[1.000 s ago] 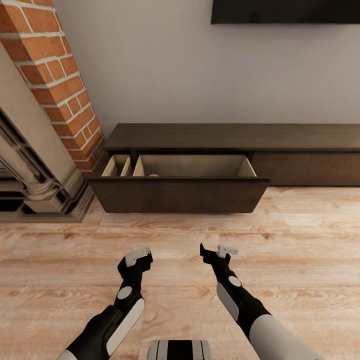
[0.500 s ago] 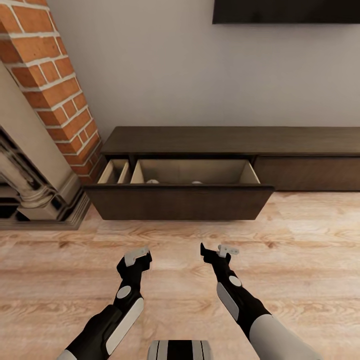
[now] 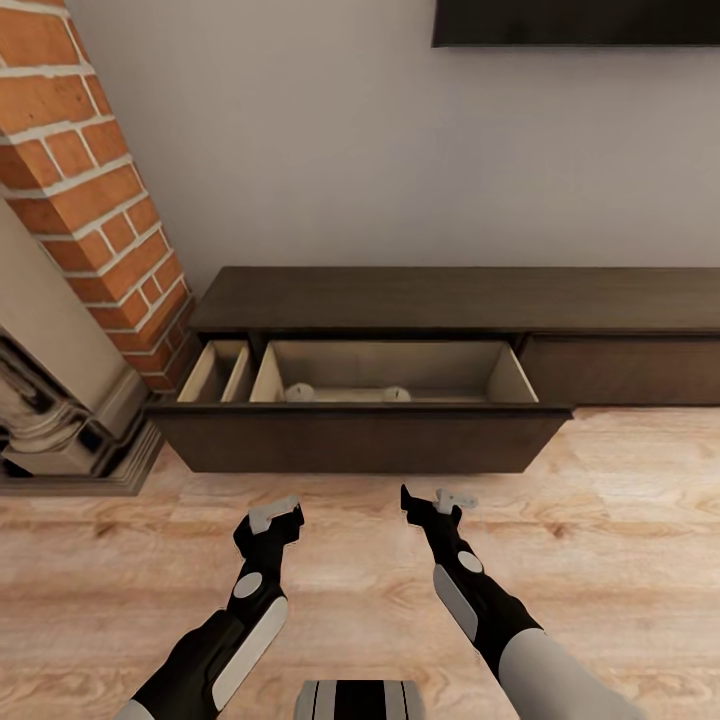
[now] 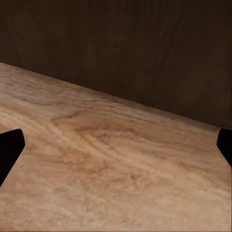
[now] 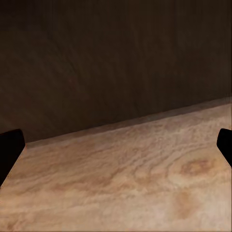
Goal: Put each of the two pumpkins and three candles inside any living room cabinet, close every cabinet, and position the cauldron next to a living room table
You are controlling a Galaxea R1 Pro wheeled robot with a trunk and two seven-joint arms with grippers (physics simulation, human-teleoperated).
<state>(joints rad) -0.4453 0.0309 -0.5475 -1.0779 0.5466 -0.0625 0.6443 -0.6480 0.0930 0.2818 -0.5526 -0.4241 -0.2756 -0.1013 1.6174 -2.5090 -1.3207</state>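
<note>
Against the wall, the cabinet (image 3: 460, 298) has its left drawer (image 3: 360, 438) pulled out, with what look like two candle tops (image 3: 300, 392) along its front edge. Left gripper (image 3: 270, 522) and right gripper (image 3: 432, 503) hang spread and empty; push squarely on the front with both.

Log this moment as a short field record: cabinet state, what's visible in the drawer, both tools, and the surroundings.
cabinet: low dark-brown unit against the wall
left drawer: pulled open, front facing the robot
drawer contents: two pale rounded tops just above the drawer front; likely candles, too hidden to be sure
right front: shut
left tool: open, empty, above the floor
right tool: open, empty, above the floor
floor: light wood planks
fireplace: brick, left of the cabinet
</note>
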